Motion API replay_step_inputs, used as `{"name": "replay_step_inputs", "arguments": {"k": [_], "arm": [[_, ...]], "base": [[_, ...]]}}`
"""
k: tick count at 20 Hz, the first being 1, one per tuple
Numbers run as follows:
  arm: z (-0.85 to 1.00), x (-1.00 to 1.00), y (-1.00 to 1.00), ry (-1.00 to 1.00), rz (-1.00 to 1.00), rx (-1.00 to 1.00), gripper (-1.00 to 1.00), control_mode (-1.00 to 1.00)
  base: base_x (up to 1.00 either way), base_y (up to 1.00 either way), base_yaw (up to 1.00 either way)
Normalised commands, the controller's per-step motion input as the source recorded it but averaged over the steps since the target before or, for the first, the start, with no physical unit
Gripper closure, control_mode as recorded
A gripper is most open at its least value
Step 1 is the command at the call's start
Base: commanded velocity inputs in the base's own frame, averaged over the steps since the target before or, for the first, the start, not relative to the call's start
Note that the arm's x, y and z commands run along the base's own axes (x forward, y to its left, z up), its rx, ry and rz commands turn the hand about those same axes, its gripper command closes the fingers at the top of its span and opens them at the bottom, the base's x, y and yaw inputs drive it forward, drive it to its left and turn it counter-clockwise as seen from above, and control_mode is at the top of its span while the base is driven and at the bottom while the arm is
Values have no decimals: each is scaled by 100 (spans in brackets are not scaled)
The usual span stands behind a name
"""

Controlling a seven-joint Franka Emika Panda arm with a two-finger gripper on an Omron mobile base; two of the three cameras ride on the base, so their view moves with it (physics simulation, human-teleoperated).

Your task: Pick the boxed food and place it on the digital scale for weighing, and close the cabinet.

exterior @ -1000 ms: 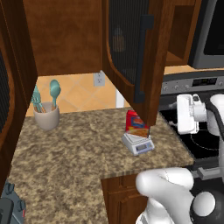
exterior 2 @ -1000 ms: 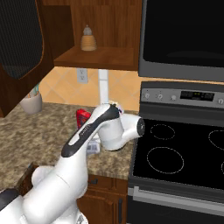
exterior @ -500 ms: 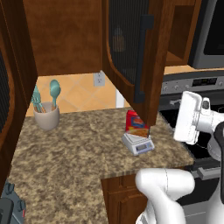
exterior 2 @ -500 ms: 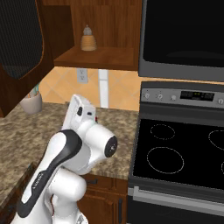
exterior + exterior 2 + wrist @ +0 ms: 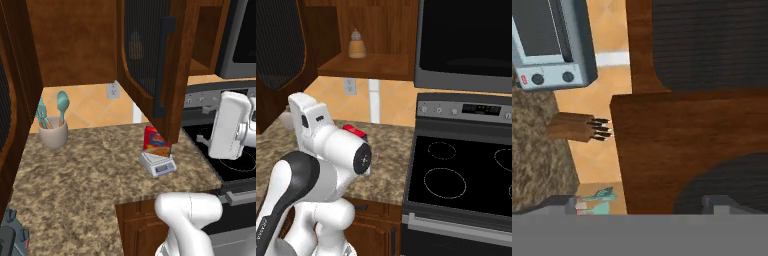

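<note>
The boxed food [image 5: 156,141], a red carton, stands upright on the digital scale [image 5: 158,164] near the counter's front right corner; its red top [image 5: 355,132] peeks out behind my arm. The cabinet door [image 5: 147,60] with dark mesh and a bar handle [image 5: 163,65] hangs open above the scale. It takes up the right of the hand view as the cabinet door [image 5: 677,150]. My gripper [image 5: 641,204] is open, tips far apart, nothing between them, facing the door's edge. The white hand [image 5: 229,125] hovers right of the door, over the stove's left edge.
A cup of teal utensils [image 5: 52,131] stands at the counter's back left. The stove [image 5: 456,170] lies to the right, with a microwave [image 5: 466,40] above it. A bottle [image 5: 357,44] stands on the open shelf. A toaster oven [image 5: 549,45] and a knife block [image 5: 574,127] sit further along the counter.
The arm has swung: its elbow now fills the left of the right base view, and the hand has turned upright beside the door. The carton stays on the scale.
</note>
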Motion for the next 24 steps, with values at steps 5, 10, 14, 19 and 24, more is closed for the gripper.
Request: {"name": "replay_step_inputs", "arguments": {"k": [5, 10, 14, 19, 24], "arm": [[1, -100, 100, -44, -1, -1, -100, -100], [-12, -99, 100, -21, -7, 4, -100, -100], [-21, -99, 100, -7, -22, 1, -100, -100], [-33, -78, 100, -7, -48, 4, -100, -100], [-53, 11, 86, -4, -41, 10, -100, -100]], "base": [[0, 0, 0], [0, 0, 0], [0, 0, 0], [0, 0, 0], [0, 0, 0]]}}
